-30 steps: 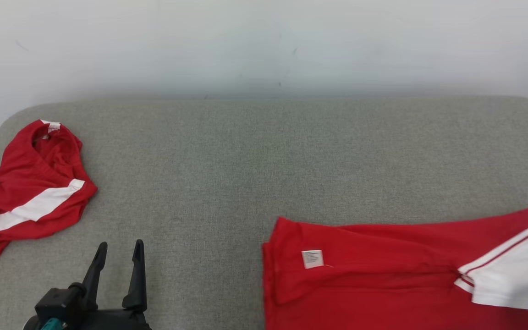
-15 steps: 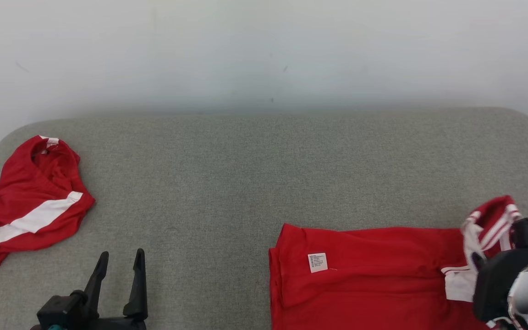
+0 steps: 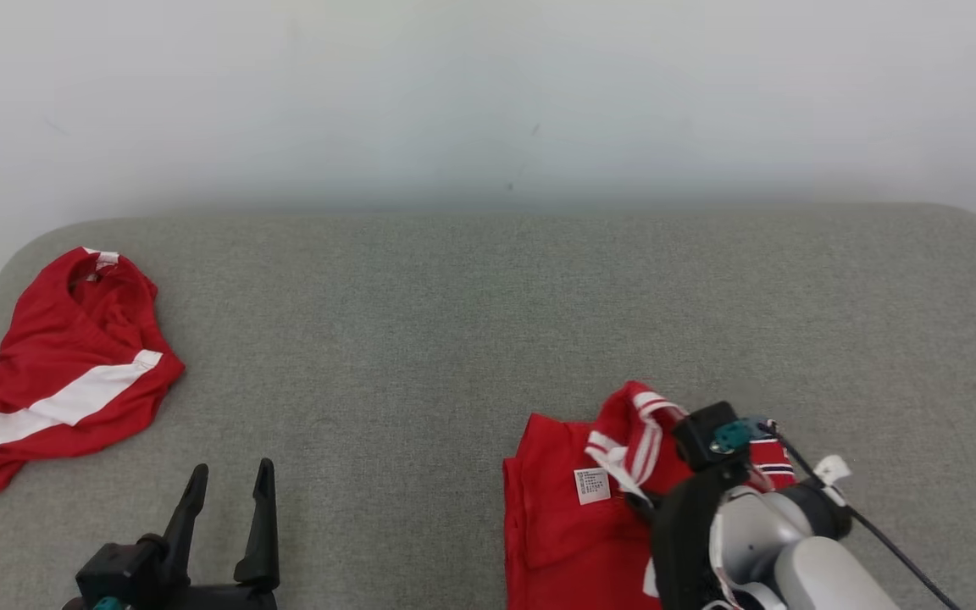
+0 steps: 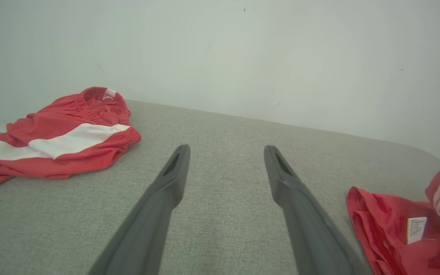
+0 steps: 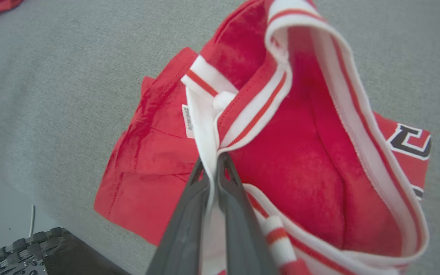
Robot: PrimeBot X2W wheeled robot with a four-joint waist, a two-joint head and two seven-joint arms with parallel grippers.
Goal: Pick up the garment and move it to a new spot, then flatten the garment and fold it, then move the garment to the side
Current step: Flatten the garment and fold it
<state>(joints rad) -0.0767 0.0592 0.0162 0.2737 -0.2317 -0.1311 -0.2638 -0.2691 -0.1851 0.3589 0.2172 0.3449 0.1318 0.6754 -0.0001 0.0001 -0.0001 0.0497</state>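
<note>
Pinching the white striped trim of the red jersey [image 5: 300, 152] between the pressed-together fingers of my right gripper [image 5: 214, 160], I hold that edge lifted over the rest, which lies on the grey fabric surface [image 3: 454, 322] at my front right. My left gripper [image 3: 232, 468] hovers spread wide and empty. Red-and-white shorts [image 3: 56, 373] lie crumpled at the far left.

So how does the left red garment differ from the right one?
The left garment lies crumpled and untouched, with one broad white band; the right garment is pinched by the shut right gripper, its edge lifted, with striped trim and a white label. Both are red and white.
</note>
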